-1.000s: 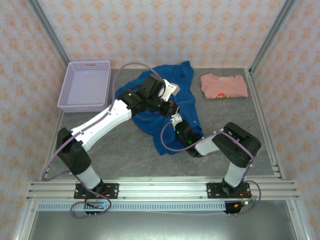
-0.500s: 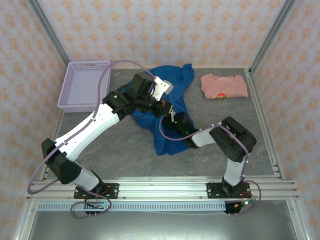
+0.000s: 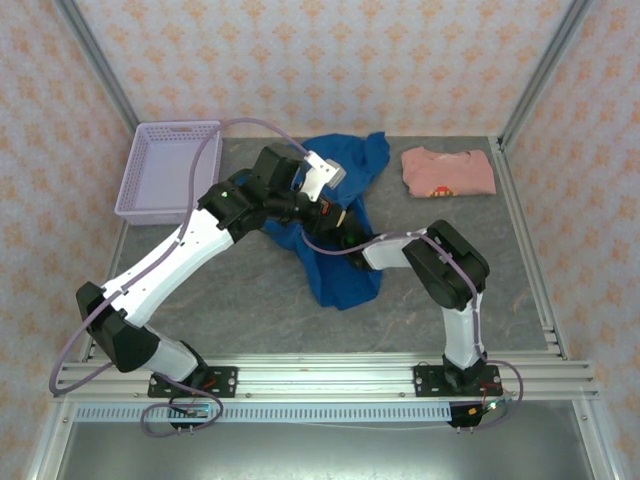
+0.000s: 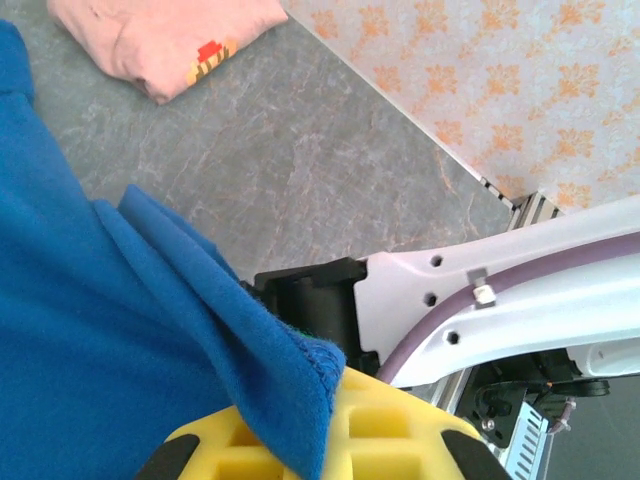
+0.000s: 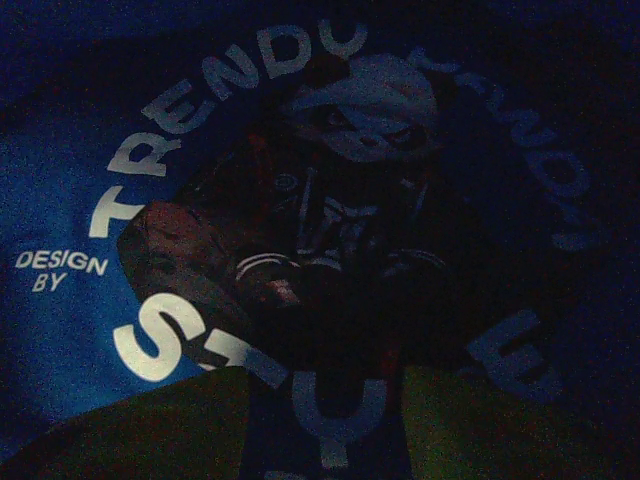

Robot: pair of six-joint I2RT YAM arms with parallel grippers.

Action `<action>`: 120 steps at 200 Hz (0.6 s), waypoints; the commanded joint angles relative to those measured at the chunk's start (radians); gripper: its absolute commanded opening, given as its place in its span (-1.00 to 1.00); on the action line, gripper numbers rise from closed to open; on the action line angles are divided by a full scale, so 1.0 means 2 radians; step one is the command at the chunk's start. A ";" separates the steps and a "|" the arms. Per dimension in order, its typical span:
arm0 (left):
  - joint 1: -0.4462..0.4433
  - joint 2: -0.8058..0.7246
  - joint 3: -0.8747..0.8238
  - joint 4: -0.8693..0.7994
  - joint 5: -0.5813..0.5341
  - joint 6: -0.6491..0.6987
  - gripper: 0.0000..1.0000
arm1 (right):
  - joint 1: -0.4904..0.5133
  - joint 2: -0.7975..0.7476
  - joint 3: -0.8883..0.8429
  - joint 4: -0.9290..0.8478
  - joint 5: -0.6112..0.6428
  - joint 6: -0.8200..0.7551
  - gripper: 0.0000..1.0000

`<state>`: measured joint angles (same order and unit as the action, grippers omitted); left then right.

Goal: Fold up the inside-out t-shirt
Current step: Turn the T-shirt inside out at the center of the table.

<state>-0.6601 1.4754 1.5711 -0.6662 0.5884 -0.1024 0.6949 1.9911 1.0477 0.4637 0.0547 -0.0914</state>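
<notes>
A royal-blue t-shirt (image 3: 340, 275) lies crumpled at the middle of the worktop (image 3: 230, 300). The left hand (image 4: 300, 440) is clenched on its hem. The right hand (image 5: 325, 425) is pressed close against the printed graphic; I cannot tell its grip.

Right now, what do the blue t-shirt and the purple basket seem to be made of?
Blue t-shirt: soft matte knit, probably cotton; it drapes in folds, with a stitched hem. Purple basket: likely rigid moulded plastic, smooth; perforated walls.
</notes>
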 commanded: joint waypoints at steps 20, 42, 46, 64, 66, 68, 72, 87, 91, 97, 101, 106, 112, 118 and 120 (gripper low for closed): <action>0.001 -0.041 0.022 -0.009 0.009 0.016 -1.00 | 0.005 0.014 0.051 -0.112 0.036 -0.015 0.02; 0.001 -0.053 0.023 -0.024 -0.002 0.024 -1.00 | 0.004 0.014 0.072 -0.153 0.053 -0.025 0.06; 0.001 -0.056 0.021 -0.027 -0.004 0.025 -1.00 | 0.003 0.012 0.075 -0.159 0.055 -0.025 0.07; 0.001 -0.070 0.004 -0.037 -0.028 0.033 -1.00 | -0.007 -0.004 0.067 -0.159 0.041 -0.024 0.08; 0.001 -0.072 0.001 -0.038 -0.033 0.033 -1.00 | -0.008 -0.007 0.064 -0.158 0.038 -0.024 0.09; 0.001 -0.073 -0.001 -0.038 -0.037 0.034 -1.00 | -0.010 -0.010 0.063 -0.157 0.034 -0.025 0.09; 0.001 -0.077 -0.007 -0.038 -0.046 0.034 -1.00 | -0.012 -0.015 0.059 -0.154 0.027 -0.027 0.10; 0.001 -0.088 -0.029 -0.037 -0.064 0.034 -1.00 | -0.020 -0.029 0.053 -0.155 0.008 -0.026 0.12; 0.001 -0.089 -0.033 -0.036 -0.061 0.033 -1.00 | -0.021 -0.029 0.054 -0.158 0.006 -0.026 0.12; 0.001 -0.091 -0.038 -0.033 -0.053 0.033 -1.00 | -0.021 -0.028 0.059 -0.164 0.007 -0.029 0.13; 0.001 -0.093 -0.041 -0.030 -0.045 0.033 -1.00 | -0.021 -0.026 0.064 -0.170 0.007 -0.032 0.13; 0.001 -0.094 -0.044 -0.027 -0.033 0.033 -1.00 | -0.021 -0.022 0.070 -0.176 0.009 -0.037 0.13; 0.000 -0.096 -0.045 -0.021 -0.020 0.031 -1.00 | -0.021 -0.016 0.078 -0.184 0.011 -0.045 0.13; 0.000 -0.099 -0.046 -0.014 -0.008 0.029 -1.00 | -0.021 -0.009 0.085 -0.191 0.020 -0.052 0.13; 0.000 -0.101 -0.046 -0.011 -0.004 0.029 -1.00 | -0.020 -0.006 0.089 -0.195 0.023 -0.054 0.14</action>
<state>-0.6601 1.3041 1.4975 -0.7139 0.5156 -0.0536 0.6556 1.9854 1.1687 0.1551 0.0826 -0.1463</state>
